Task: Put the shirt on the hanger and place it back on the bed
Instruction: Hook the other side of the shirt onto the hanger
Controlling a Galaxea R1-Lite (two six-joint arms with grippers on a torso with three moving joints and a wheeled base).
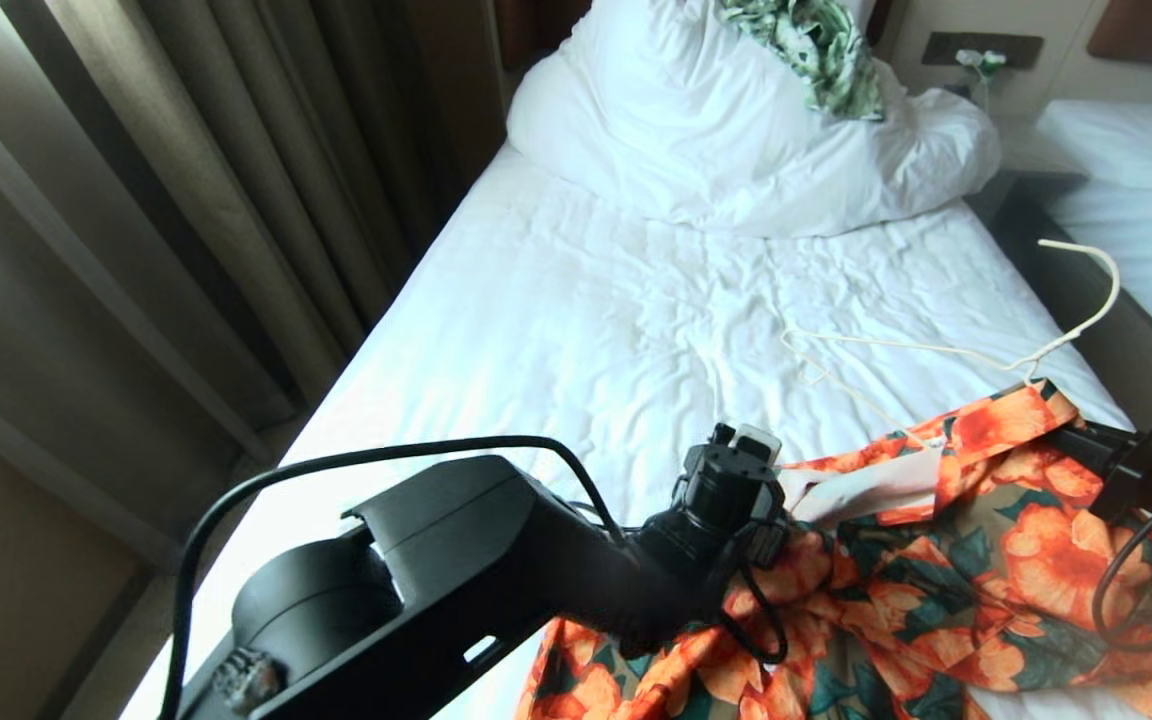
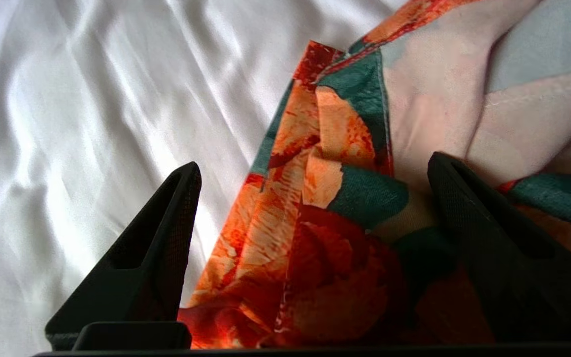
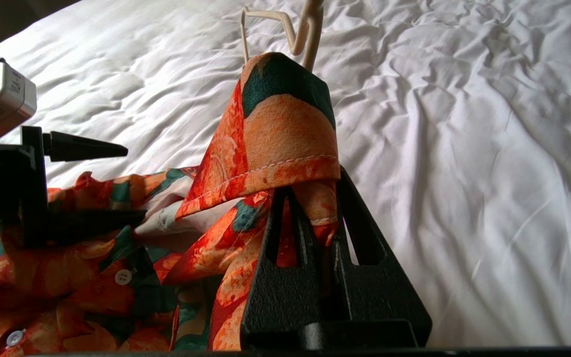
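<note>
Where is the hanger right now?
In the head view, the hanger lies on the bed's right side, its near end tucked in the shirt by the right gripper.

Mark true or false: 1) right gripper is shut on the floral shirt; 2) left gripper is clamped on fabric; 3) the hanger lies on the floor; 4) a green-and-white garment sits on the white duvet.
1) True. The right gripper is shut on a fold of the orange-flowered, green-leaved short-sleeved shirt.
2) False. The left gripper stands open, its fingers apart over the shirt's edge.
3) False. The thin cream-white wire hanger is on the bed with the wrinkled white sheet, its hook end raised.
4) True. The green-and-white leaf-print garment rests on the bunched white duvet.
</note>
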